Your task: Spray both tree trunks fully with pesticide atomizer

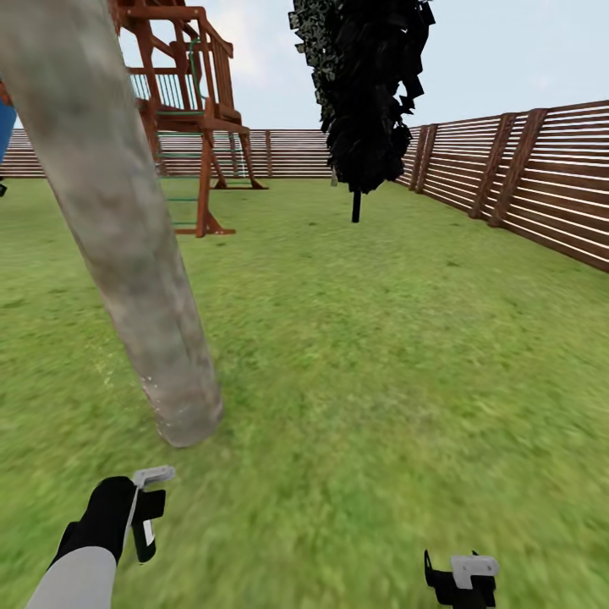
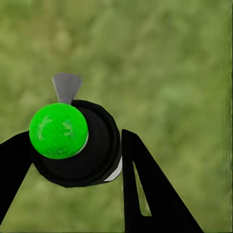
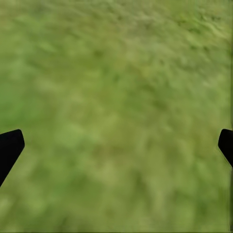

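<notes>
The grass floor (image 1: 381, 355) covers most of the garden, closed in at the back and right by one brown horizontal-slat wooden fence (image 1: 541, 178). One mottled grey-beige tree trunk (image 1: 118, 228) slants across the left of the head view and meets the grass just ahead of the left arm; a few tiny white specks of pesticide (image 1: 156, 397) dot its base. One reddish wooden play tower (image 1: 186, 101) stands behind it, and one dark narrow conifer (image 1: 364, 93) stands near the fence.

The left gripper (image 2: 73, 155) has its two black fingers closed around the one pesticide atomizer (image 2: 77, 143), a black body with a green ball top and grey nozzle. The right gripper (image 3: 116, 145) is spread wide with nothing between its fingertips, above grass. No writing is legible.
</notes>
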You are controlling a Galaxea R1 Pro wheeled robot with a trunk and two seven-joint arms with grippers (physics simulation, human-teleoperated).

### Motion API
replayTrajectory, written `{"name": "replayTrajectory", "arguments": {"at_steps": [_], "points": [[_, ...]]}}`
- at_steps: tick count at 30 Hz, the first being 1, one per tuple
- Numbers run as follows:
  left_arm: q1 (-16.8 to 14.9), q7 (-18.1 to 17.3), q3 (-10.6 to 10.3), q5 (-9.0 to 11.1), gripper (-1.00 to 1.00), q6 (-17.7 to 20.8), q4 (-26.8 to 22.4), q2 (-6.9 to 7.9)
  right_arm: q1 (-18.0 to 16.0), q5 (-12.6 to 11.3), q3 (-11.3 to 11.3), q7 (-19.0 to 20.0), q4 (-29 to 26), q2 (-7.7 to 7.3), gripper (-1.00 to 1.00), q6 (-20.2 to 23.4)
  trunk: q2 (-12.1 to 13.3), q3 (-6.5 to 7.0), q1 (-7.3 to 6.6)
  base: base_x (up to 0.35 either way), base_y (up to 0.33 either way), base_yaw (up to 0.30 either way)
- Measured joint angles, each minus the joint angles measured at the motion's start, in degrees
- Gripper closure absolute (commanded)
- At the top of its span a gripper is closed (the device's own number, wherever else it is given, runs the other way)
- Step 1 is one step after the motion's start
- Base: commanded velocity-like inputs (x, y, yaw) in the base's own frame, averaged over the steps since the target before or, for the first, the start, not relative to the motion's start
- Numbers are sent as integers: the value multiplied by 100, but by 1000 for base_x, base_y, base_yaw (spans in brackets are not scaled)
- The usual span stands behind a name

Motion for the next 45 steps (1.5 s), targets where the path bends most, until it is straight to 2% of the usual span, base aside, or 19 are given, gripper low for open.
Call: {"name": "replayTrajectory", "arguments": {"at_steps": [11,15,23,31,32,34,36,38,41,43,45], "points": [[2,0,0,0,100,0,0,-1,0,2,-1,0,0,3,-100,0,0,0,0,237,-194,1],[2,40,0,-1,100,-204,0,-1,0,1,5,-1,0,4,-100,0,0,0,0,164,-211,257],[-2,51,1,0,100,-211,-42,10,0,1,5,0,0,4,-100,0,0,0,0,-59,-147,276],[-92,-10,-2,4,100,-213,-91,139,0,0,-1,7,0,4,-100,0,0,0,0,-3,-1,84],[-103,-10,-27,24,100,-212,-89,93,0,0,-2,6,0,2,-100,0,0,0,0,0,0,1],[-240,-1,-281,65,100,-193,-95,-74,0,1,-2,7,0,-1,-100,0,0,1,0,0,0,0],[-420,2,-433,17,100,-182,-97,-119,0,1,-2,6,0,-2,-100,1,0,1,0,0,0,0],[-523,1,-464,-9,100,-171,-99,-62,0,1,-1,4,0,-2,-100,0,0,0,0,0,0,0],[-591,-26,-458,-19,100,-151,-247,177,0,4,-1,6,0,2,-100,0,0,0,0,0,0,60],[-603,-62,-477,24,100,-139,-287,140,0,2,-2,4,0,2,-100,0,0,0,0,0,0,226],[-646,-96,-546,64,100,-128,-302,-142,0,0,-3,5,0,1,-100,0,0,0,0,0,0,268]]}}
